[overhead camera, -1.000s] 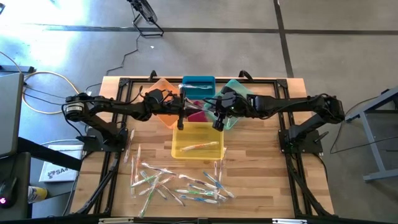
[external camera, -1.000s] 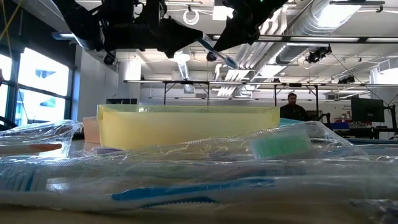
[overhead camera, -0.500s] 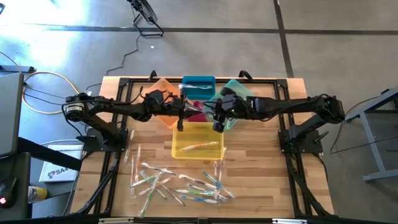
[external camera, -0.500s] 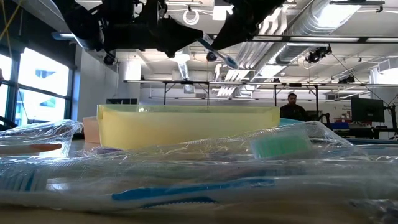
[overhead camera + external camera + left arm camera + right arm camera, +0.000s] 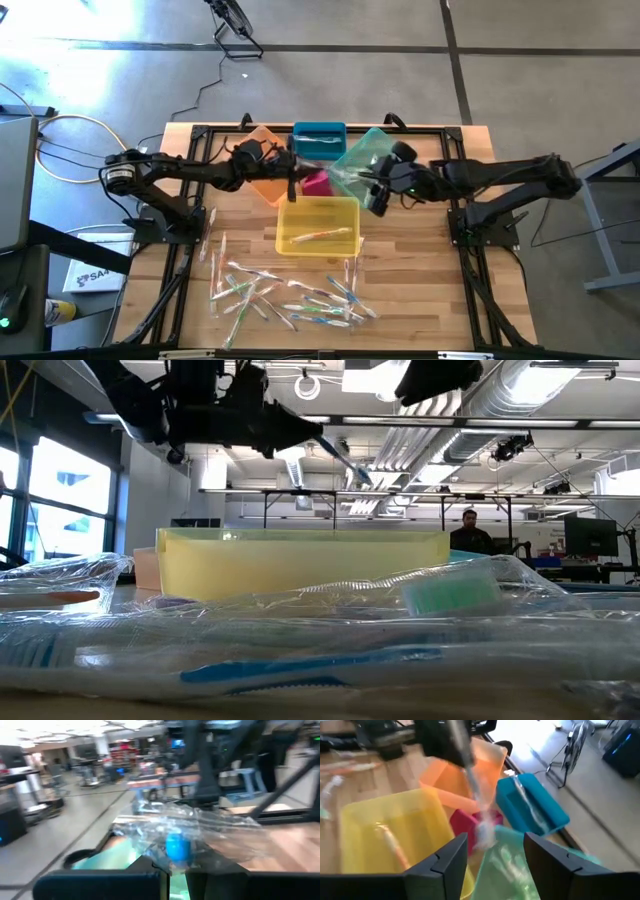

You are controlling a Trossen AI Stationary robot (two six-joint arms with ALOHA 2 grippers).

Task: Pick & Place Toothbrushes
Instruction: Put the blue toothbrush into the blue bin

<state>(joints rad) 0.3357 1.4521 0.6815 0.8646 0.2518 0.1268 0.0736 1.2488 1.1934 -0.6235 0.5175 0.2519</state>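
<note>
My left gripper (image 5: 293, 183) is shut on a wrapped toothbrush with a blue head (image 5: 176, 845), held in the air over the pink bin (image 5: 316, 184), just beyond the yellow bin's far wall (image 5: 318, 201). My right gripper (image 5: 492, 854) stands open and empty to the right of it (image 5: 376, 202), near the teal bin (image 5: 368, 152). Several more wrapped toothbrushes (image 5: 285, 295) lie loose on the near part of the table. One toothbrush (image 5: 320, 236) lies in the yellow bin. My left gripper pinches one end of the wrapped toothbrush (image 5: 170, 862) between its two fingers, coming level from the table's left. The brush sticks out past the fingertips toward the right, sloping a little downward (image 5: 340, 453), lifted clear of every bin.
Five bins cluster at the table's far middle: orange (image 5: 262, 160), blue (image 5: 320, 138), teal, pink and yellow. The blue bin (image 5: 532, 807) and the teal bin (image 5: 507, 862) hold wrapped brushes. Bare wood lies at the table's right (image 5: 420, 270). A person (image 5: 470, 532) stands far back in the room.
My right gripper has opened and let go of the toothbrush's free end, then drawn back toward the table's right edge and upward. The toothbrush stays in my left gripper, at about the same place above the bins.
</note>
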